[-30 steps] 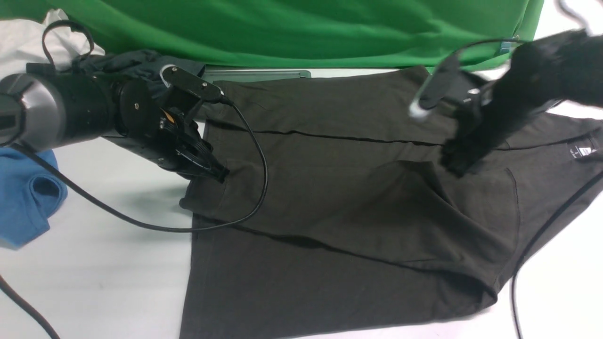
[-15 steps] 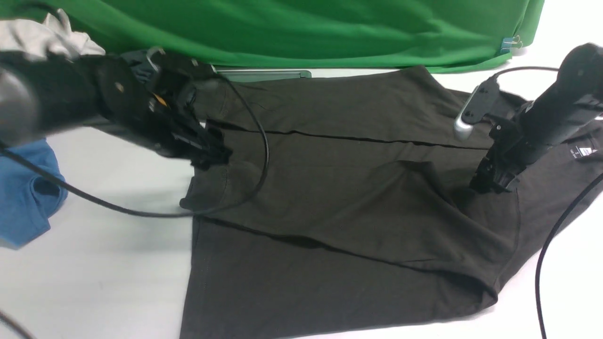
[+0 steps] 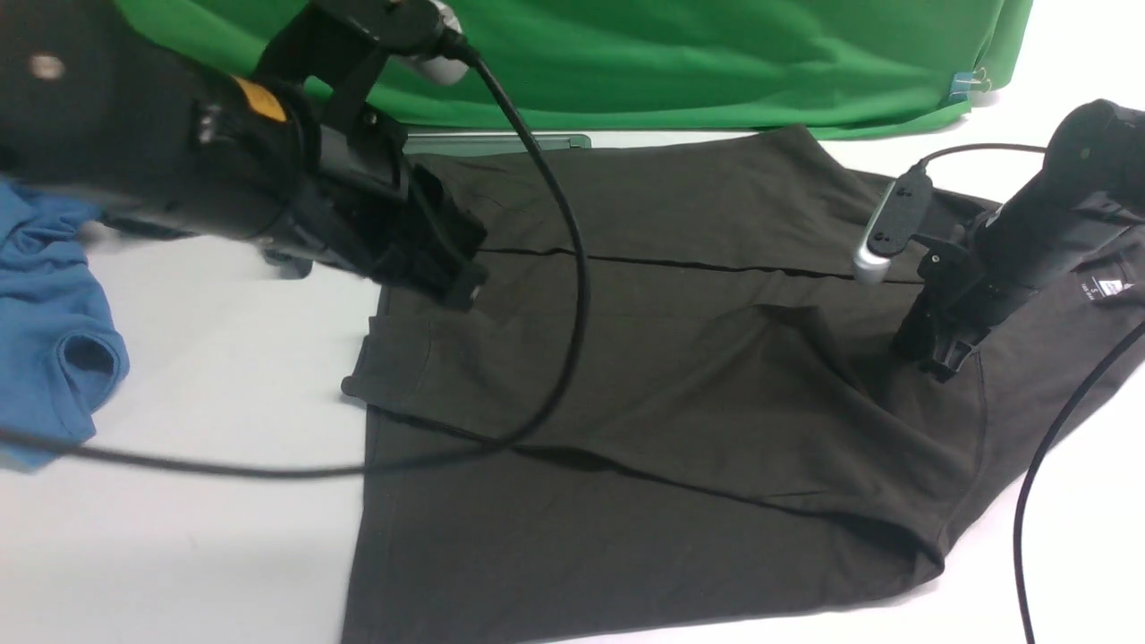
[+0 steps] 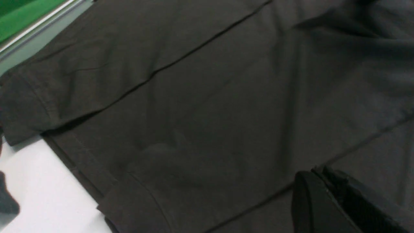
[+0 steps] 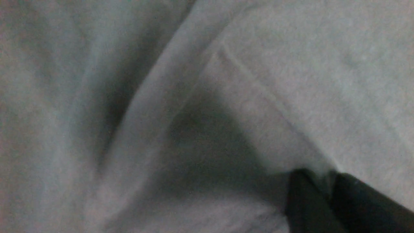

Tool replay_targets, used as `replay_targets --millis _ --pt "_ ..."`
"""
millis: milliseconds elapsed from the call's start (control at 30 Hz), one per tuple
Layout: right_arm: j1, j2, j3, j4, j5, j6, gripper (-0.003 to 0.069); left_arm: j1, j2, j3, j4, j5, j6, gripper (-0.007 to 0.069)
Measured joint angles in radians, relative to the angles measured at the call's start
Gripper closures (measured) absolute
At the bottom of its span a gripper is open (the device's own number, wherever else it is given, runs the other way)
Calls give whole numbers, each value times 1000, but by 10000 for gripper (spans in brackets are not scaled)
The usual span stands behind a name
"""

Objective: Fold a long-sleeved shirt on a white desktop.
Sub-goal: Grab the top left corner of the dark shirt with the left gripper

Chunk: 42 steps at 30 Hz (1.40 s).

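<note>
Pinching a fold of the long-sleeved shirt [image 3: 644, 358], lying spread across the white desktop [image 3: 197, 537], with the right gripper [image 3: 946, 362] near its collar end. Hovering the left gripper [image 3: 461, 286], jaws closed and empty, over the shirt's left edge.

Cut off, hidden, unreadable
Shirt [image 3: 626, 358] runs past the front view's lower edge; label [image 3: 1107, 288] print too small to read; blurred left arm [image 3: 134, 152] hides its far-left corner.
</note>
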Motion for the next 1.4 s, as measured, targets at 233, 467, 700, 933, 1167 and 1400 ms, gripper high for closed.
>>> replay_targets --millis 233,467,700,933,1167,1400 --pt "-21 -16 0 -26 34 30 640 -1 -107 94 51 -16 -30 606" --pt "-21 -55 0 -42 36 79 645 -1 -137 143 79 -59 -42 606" --pt "-24 -63 0 16 32 121 529 -1 -137 154 82 -78 -45 606" --pt "-24 -29 0 78 14 127 209 -1 -138 154 82 -87 -45 606" --pt "-12 -10 0 79 -3 134 353 -1 -138 154 82 -88 -45 606" --pt "3 -8 0 74 -19 187 388 -1 -138 154 82 -88 -45 606"
